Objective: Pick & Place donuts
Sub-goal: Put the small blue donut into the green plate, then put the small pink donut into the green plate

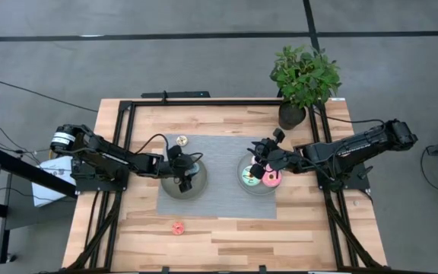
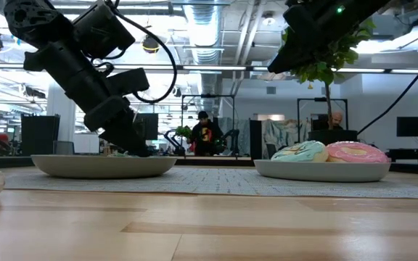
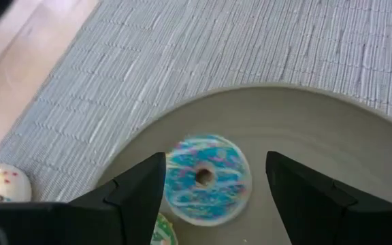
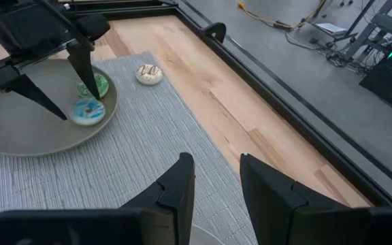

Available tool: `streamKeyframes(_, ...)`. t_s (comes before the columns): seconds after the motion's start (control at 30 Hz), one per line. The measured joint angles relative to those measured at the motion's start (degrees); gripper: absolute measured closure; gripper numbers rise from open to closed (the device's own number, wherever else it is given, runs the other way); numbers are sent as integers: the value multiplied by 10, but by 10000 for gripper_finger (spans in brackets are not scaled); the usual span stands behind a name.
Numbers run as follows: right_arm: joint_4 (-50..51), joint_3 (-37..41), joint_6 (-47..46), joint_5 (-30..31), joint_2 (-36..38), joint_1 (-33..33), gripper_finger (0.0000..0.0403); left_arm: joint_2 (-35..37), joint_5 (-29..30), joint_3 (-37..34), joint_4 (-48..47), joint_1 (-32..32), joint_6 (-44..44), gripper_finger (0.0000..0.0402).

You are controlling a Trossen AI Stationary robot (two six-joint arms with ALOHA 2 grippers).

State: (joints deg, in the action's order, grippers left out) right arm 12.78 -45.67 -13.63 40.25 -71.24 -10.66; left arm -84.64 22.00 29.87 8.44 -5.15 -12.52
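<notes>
Left end effector (image 3: 209,197) spread wide, fingers straddling the small blue donut (image 3: 206,178) without touching, nothing grasped; low over the left grey plate (image 1: 182,185) at centre-left of the high view. Blue donut flat on that plate, a green donut (image 4: 91,86) just beside it. Probably light, rigid toy plastic with a glossy, slippery glaze; best pinched across the outer rim at opposite sides, fingers squared to the ring, not through the small hole. Right end effector (image 4: 216,180) released, fingers apart and holding nothing, raised near the right plate (image 2: 318,171) carrying pink donut (image 2: 355,151) and mint-green donut (image 2: 300,151). Further out: white sprinkled donut (image 4: 148,73) on the grey mat (image 1: 219,205), red donut (image 1: 178,227) on the bare table (image 1: 295,232) toward the bottom of the high view.
</notes>
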Motion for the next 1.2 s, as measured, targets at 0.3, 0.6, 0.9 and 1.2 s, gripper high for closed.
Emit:
streamKeyframes(0.3,2,0,0,0,0,0,294,5,-7,63,-85,0,36,154)
streamKeyframes(0.6,59,0,-26,4,0,0,294,5,-57,159,-336,-10,-80,154)
streamKeyframes(0.9,82,35,-64,61,4,-25,294,5,-21,161,-355,-53,-97,154)
streamKeyframes(1.2,77,103,-118,108,46,-60,294,26,-4,161,-406,-121,-215,154)
